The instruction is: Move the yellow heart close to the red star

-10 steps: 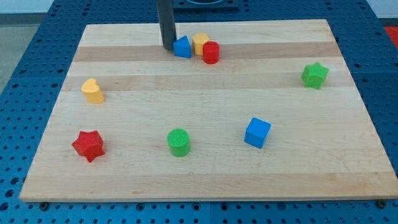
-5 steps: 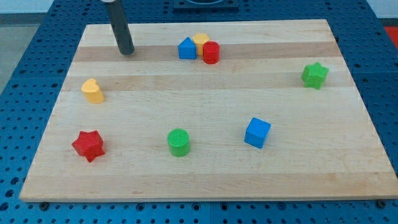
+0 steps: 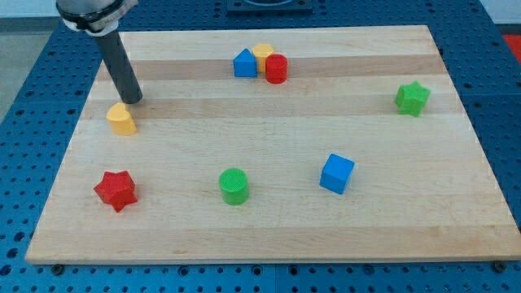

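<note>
Yellow heart (image 3: 121, 119) at the view's left side of the wooden surface (image 3: 269, 220), well above the red star (image 3: 115, 190) and apart from it, bare wood between the two. My tip (image 3: 133, 100) planted just beside the heart's upper right edge, touching or nearly so; hard to tell which. No jaws on this tool, just a plain rod, so nothing to part or clamp. Placement behind the heart, on the side away from the star, likely chosen for a shove toward the view's bottom.

Farther out: green cylinder (image 3: 234, 185) right of the star, blue cube (image 3: 337, 173) beyond it, green star (image 3: 412, 98) far right. Near the top, blue block (image 3: 243, 63), yellow block (image 3: 262, 54) and red cylinder (image 3: 276, 69) clustered together. None in the heart's way.
</note>
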Available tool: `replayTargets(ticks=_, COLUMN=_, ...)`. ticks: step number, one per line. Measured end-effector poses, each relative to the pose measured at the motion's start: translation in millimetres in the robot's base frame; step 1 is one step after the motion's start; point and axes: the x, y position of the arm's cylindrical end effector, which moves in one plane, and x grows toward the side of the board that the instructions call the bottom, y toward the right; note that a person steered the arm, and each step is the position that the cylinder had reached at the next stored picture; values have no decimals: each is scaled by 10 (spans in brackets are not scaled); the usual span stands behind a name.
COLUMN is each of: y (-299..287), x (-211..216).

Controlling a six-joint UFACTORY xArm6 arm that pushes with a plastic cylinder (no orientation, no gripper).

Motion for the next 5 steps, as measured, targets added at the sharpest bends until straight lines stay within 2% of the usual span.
replayTargets(ticks=1, y=-140, x=433)
replayTargets(ticks=2, y=-140, x=1139)
replayTargets(ticks=3, y=-140, x=1380)
replayTargets(ticks=4, y=-143, x=1441)
replayTargets(ticks=5, y=-163, x=1849)
